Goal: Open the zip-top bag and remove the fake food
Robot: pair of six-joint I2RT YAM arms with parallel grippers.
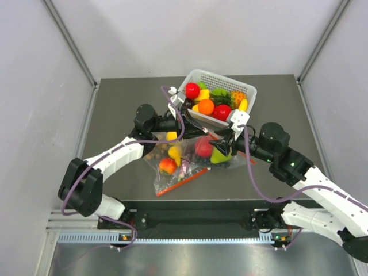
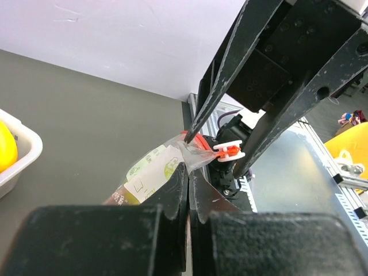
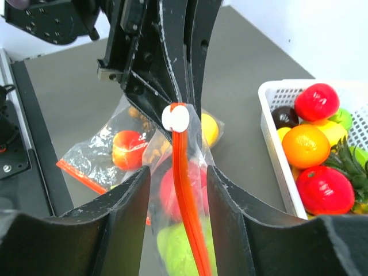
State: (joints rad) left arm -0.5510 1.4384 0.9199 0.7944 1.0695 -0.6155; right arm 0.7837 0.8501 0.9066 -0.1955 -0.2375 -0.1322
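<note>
The zip-top bag (image 1: 210, 150) hangs between my two grippers above the table, with a red apple (image 3: 172, 192) and a light-green pear (image 3: 178, 253) of the fake food inside. My left gripper (image 2: 188, 170) is shut on the bag's clear corner, just beside the white slider (image 3: 175, 118). The orange-red zip strip (image 3: 187, 198) runs down between the fingers of my right gripper (image 3: 177, 172), which stands open with a gap on both sides of the strip. In the top view the left gripper (image 1: 192, 127) and the right gripper (image 1: 225, 138) meet in front of the basket.
A second clear bag (image 1: 169, 167) with a lemon and a red-yellow apple lies on the table under the left arm. A white basket (image 1: 248, 89) of fruit stands at the back, close behind both grippers. Grey walls enclose the table.
</note>
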